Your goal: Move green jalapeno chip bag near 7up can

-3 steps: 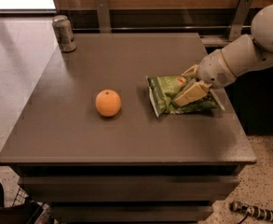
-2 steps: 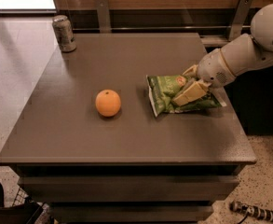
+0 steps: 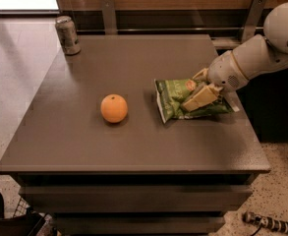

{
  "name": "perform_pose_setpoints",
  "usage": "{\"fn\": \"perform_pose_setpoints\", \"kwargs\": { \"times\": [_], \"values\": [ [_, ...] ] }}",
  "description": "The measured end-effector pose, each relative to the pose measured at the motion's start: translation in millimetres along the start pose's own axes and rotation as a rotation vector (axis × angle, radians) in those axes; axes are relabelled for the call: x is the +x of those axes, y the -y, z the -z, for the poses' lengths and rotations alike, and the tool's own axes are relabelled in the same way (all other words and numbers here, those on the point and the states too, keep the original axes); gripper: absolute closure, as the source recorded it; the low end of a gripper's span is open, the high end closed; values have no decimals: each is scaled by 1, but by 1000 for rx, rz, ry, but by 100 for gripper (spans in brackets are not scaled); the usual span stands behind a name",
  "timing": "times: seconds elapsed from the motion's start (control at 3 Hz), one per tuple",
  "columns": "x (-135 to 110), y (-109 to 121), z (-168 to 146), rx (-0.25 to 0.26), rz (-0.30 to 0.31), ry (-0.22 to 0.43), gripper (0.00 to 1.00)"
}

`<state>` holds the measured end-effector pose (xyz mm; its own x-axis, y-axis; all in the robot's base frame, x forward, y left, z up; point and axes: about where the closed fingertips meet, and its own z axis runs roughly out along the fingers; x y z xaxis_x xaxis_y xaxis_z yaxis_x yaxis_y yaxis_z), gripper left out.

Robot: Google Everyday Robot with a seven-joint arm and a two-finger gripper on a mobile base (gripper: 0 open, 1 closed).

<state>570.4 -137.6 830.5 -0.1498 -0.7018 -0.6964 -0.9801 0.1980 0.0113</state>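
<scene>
The green jalapeno chip bag [image 3: 175, 100] lies flat on the right part of the grey table [image 3: 133, 146]. My gripper [image 3: 193, 90] is down on the bag's right half, coming in from the right on a white arm [image 3: 251, 58], and covers part of the bag. The 7up can [image 3: 67, 35] stands upright at the table's far left corner, far from the bag and the gripper.
An orange ball [image 3: 114, 108] sits on the table between the bag and the left edge. A wooden wall with metal brackets [image 3: 108, 14] runs behind the table. Floor lies to the left and right of the table.
</scene>
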Motion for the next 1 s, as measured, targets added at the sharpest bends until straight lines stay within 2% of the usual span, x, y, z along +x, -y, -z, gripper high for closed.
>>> {"fn": "perform_pose_setpoints", "kwargs": {
  "times": [0.33,0.67,1.0],
  "values": [
    [-3,2,3,5,2,-1,100],
    [-51,39,48,87,29,-26,100],
    [-86,66,85,165,35,-38,100]
  ]
}}
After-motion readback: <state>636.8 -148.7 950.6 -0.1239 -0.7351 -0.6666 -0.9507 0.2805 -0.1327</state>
